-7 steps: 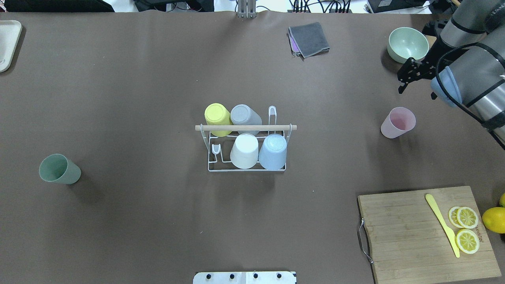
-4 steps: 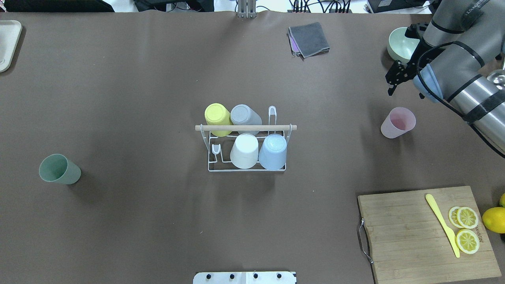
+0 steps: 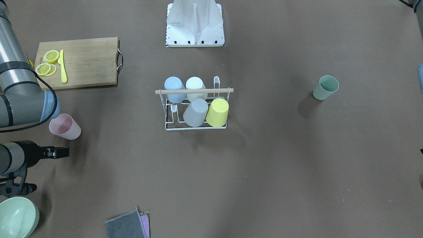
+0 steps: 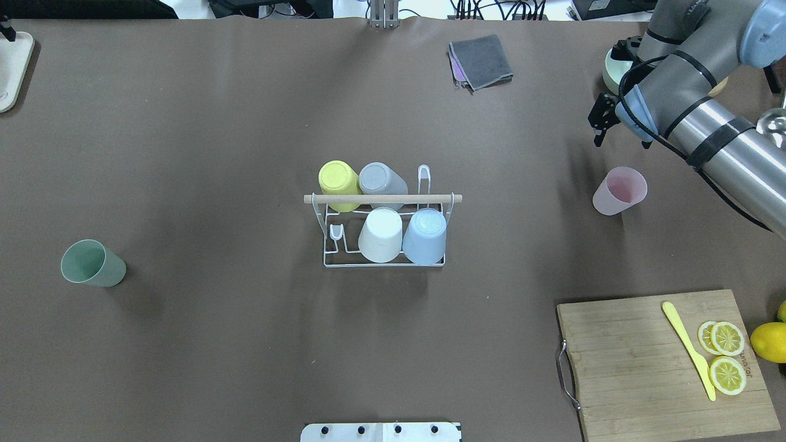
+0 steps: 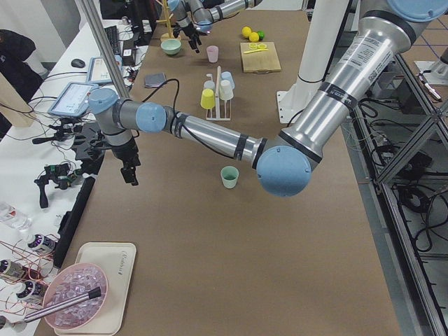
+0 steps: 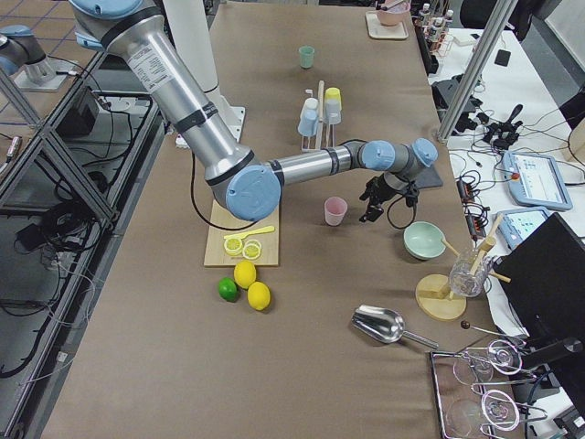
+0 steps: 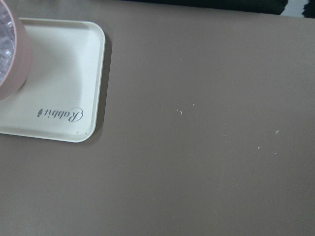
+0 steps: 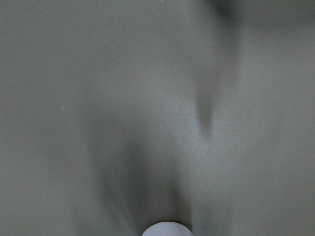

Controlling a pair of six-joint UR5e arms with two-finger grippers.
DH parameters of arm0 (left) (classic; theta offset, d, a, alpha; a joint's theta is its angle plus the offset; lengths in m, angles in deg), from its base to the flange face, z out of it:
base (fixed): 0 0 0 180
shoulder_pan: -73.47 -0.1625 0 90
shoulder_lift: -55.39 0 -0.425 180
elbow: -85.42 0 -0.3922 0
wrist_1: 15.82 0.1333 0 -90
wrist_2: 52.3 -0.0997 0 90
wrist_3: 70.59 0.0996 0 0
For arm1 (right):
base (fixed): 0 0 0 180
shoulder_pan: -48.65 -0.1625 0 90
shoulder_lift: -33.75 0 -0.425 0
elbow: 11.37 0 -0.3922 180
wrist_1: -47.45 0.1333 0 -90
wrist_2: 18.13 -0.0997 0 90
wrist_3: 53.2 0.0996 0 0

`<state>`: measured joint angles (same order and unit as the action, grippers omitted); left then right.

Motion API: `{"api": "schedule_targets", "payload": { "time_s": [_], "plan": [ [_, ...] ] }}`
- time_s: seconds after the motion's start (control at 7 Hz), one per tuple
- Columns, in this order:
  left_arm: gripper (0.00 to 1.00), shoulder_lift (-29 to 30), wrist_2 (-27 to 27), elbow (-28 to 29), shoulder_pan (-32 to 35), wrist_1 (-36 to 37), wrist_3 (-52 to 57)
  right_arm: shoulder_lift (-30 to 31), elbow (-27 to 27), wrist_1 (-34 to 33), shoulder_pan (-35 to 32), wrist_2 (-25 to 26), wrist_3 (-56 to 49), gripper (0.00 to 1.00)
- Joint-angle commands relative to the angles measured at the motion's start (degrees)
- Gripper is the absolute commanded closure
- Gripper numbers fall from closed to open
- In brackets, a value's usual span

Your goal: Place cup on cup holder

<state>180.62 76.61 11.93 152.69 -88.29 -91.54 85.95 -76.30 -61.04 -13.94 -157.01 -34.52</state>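
Observation:
The white wire cup holder (image 4: pixel 381 199) with a wooden rod handle stands mid-table, also in the front view (image 3: pixel 194 90). Several cups sit upside down on it: yellow, grey, white and blue. A pink cup (image 4: pixel 620 190) stands upright at the right, also in the front view (image 3: pixel 65 126); its base shows at the bottom of the right wrist view (image 8: pixel 167 230). A green cup (image 4: pixel 92 263) stands upright at the left. My right gripper (image 4: pixel 599 129) hangs open and empty above the table, just beyond the pink cup. My left gripper (image 5: pixel 129 171) hovers at the table's far left end; it is open.
A mint bowl (image 4: pixel 611 64) sits at the back right, partly under my right arm. A folded grey cloth (image 4: pixel 481 61) lies at the back. A cutting board (image 4: pixel 638 368) holds lemon slices and a yellow knife. A cream tray (image 7: pixel 54 98) lies below the left wrist.
My right arm has moved a little leftward and down, keeping the gripper between the mint bowl and the pink cup. A black bit of the left arm now shows at the overhead view's top left corner.

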Motion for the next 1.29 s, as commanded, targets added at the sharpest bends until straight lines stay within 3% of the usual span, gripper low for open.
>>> {"api": "schedule_targets", "payload": {
  "time_s": [0.0, 0.57, 1.14],
  "plan": [
    [0.03, 3.3, 1.2, 1.1, -4.2, 15.9, 2.2, -2.4, 0.8, -9.3, 0.0, -0.1, -6.6, 0.04],
    [0.03, 2.6, 4.4, 0.8, -12.8, 33.3, 18.6, -4.5, 1.6, -18.3, 0.8, 0.4, -15.1, 0.02],
    [0.02, 0.1, 6.4, 0.5, -18.7, 33.6, 23.8, -3.9, 2.6, -19.1, 2.3, 0.4, -19.2, 0.01]
  ]
}}
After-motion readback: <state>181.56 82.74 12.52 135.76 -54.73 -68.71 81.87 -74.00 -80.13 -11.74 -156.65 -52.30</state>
